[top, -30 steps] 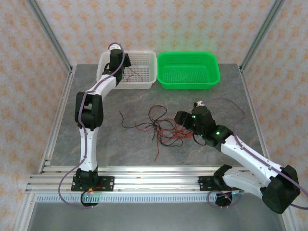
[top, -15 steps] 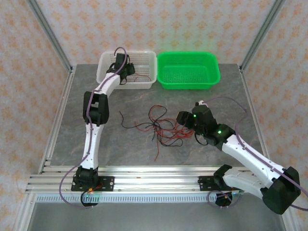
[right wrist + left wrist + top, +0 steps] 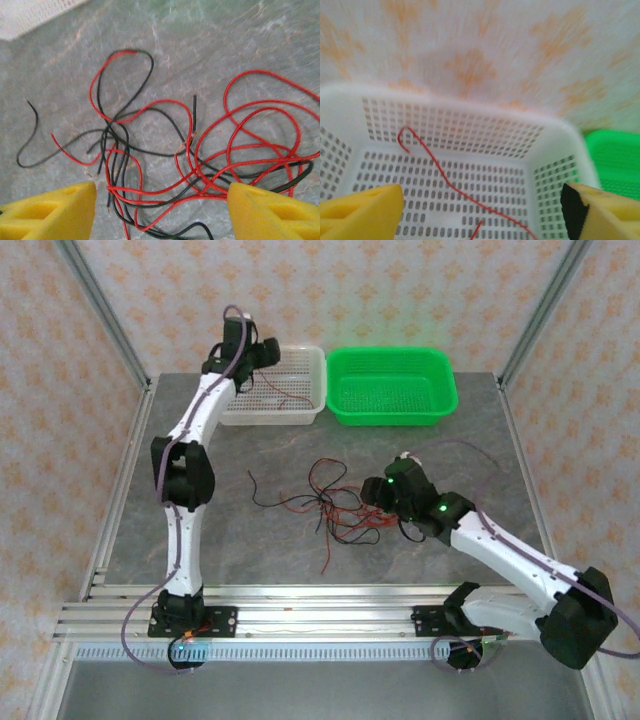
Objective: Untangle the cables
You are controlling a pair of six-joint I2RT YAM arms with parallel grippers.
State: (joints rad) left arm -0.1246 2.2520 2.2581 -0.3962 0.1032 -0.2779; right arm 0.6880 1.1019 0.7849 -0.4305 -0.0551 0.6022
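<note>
My left fingers [image 3: 360, 212] gape empty over the perforated white basket [image 3: 470, 132]; right fingers [image 3: 270, 210] stand apart, empty, above thin looping cables [image 3: 200, 185].

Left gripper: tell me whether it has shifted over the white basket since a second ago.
Yes. In the top view the left gripper has risen a little over the white basket, jaws open.

My left fingers [image 3: 360, 210] are cropped at the bottom corners; the red wire [image 3: 445, 180] in the white basket [image 3: 470, 130] runs off that edge. The cables [image 3: 200, 165] run past my right wrist view's bottom, their crossings too small from above.
</note>
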